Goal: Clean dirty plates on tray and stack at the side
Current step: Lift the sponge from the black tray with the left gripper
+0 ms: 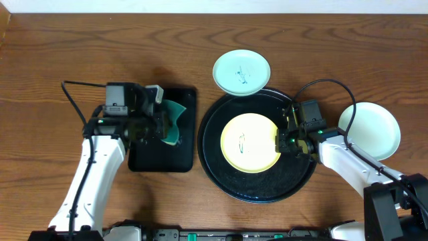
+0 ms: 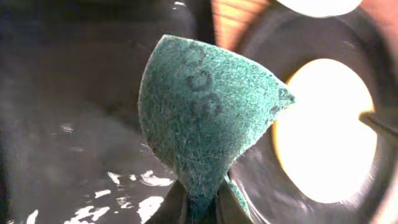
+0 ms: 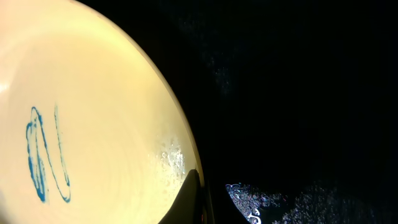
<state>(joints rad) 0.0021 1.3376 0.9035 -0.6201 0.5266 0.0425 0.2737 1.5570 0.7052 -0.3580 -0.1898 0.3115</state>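
A pale yellow plate (image 1: 247, 142) with blue scribble marks lies in the middle of the large round black tray (image 1: 212, 152). My right gripper (image 1: 283, 138) is shut on the yellow plate's right rim (image 3: 180, 134). A mint-blue plate (image 1: 241, 72) with a small smear sits behind the tray, overlapping its rim. Another mint-blue plate (image 1: 370, 129) lies on the table to the right. My left gripper (image 1: 162, 122) is shut on a green scouring pad (image 2: 208, 118) and holds it over the rectangular black tray (image 1: 162, 155).
The rectangular black tray (image 2: 74, 124) is wet and glossy under the pad. Cables loop from both arms over the wooden table (image 1: 53, 53). The round tray (image 3: 298, 93) fills the right half of the right wrist view, with water droplets near the plate.
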